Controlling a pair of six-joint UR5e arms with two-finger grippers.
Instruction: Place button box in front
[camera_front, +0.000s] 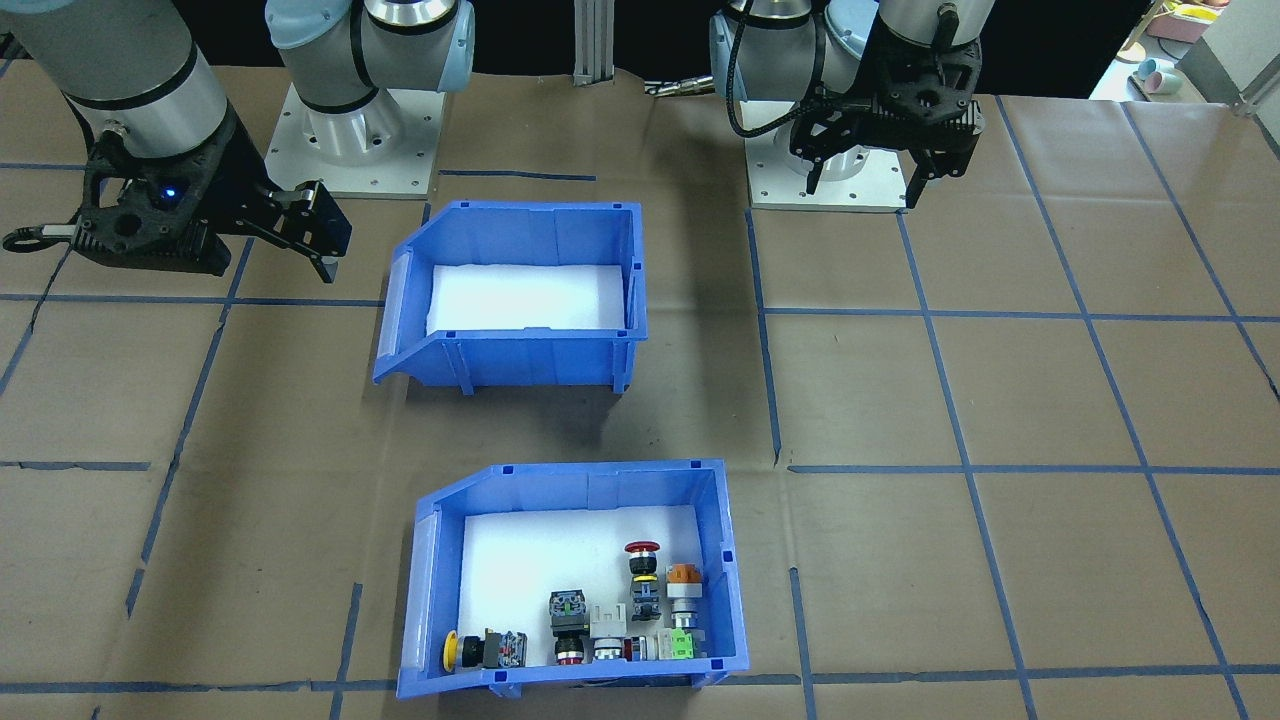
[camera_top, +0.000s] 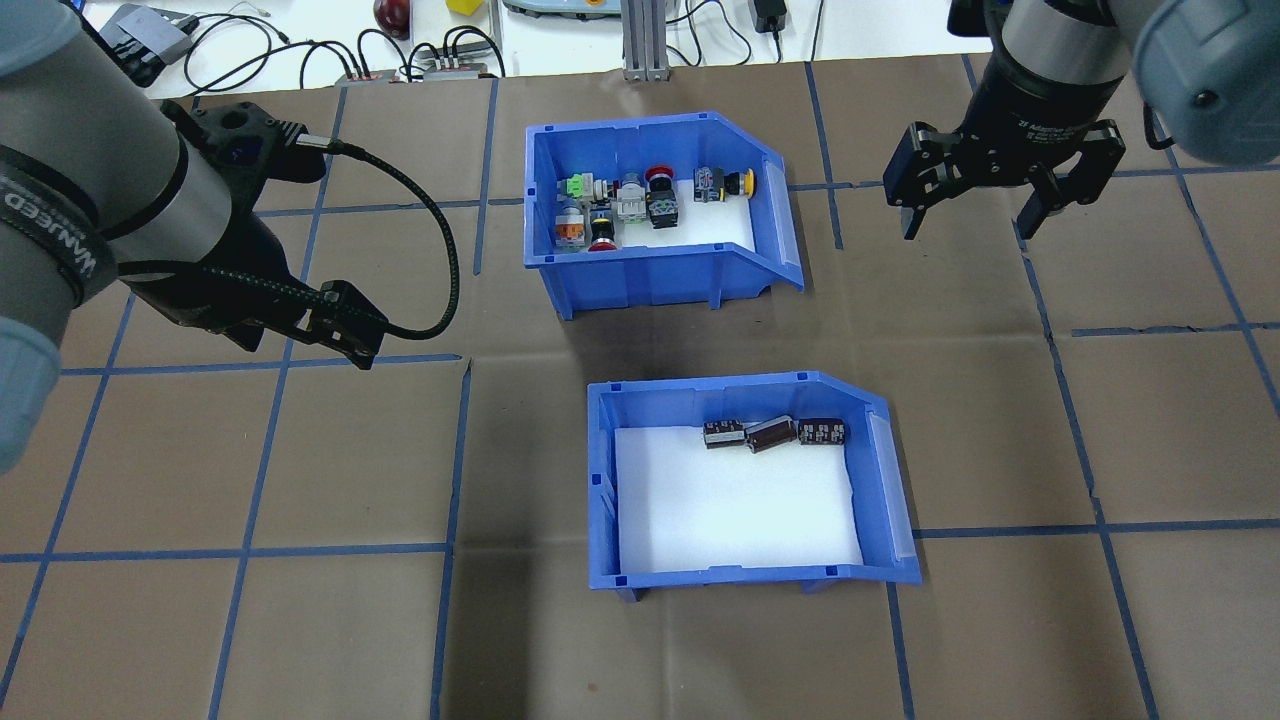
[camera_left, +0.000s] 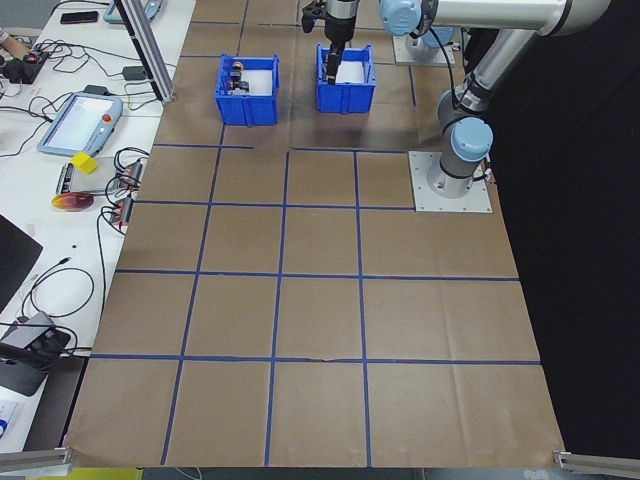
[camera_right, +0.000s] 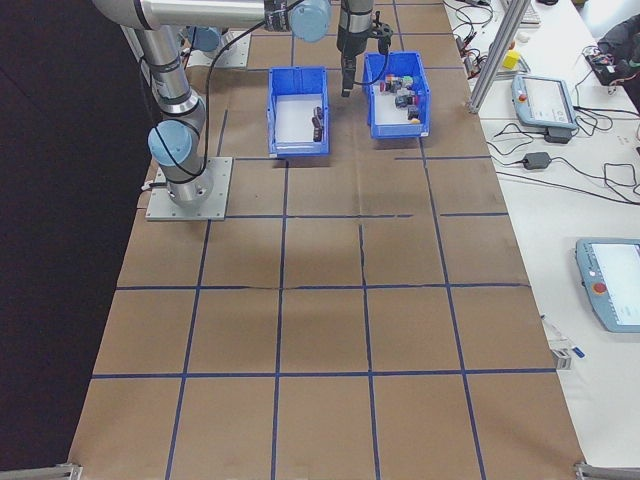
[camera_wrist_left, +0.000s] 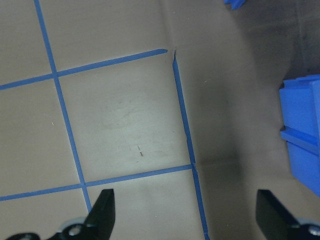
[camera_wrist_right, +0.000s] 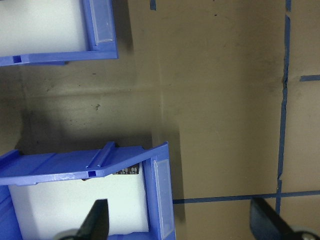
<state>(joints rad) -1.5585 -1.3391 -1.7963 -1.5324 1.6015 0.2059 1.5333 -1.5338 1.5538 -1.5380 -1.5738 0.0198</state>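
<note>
Overhead view, read from the robot's side outward. Nearest the robot on the counter (camera_top: 250, 620) stands a second blue bin (camera_top: 745, 480) holding only dark rectangular blocks against its far wall; beyond it, separated by a strip of bare paper, stands the button box (camera_top: 655, 210), with its coloured switches (camera_top: 640, 200) crowded along the far wall. The box's long axis runs left to right and its open, sloped front faces right. The left gripper (camera_top: 345, 325) hangs over the counter to the left of both bins, jaws spread wide and holding nothing; its wrist view shows only a blue edge at the right. The right gripper (camera_top: 985, 205) hangs to the right of the button box, level with it, jaws likewise released and empty. Judged from the overhead view, the right gripper is somewhat nearer the box, and faces its open end. The block bin occupies the near spot, so it probably obstructs a straight pull toward the robot. Cables and devices lie on the white bench past the far edge.
</note>
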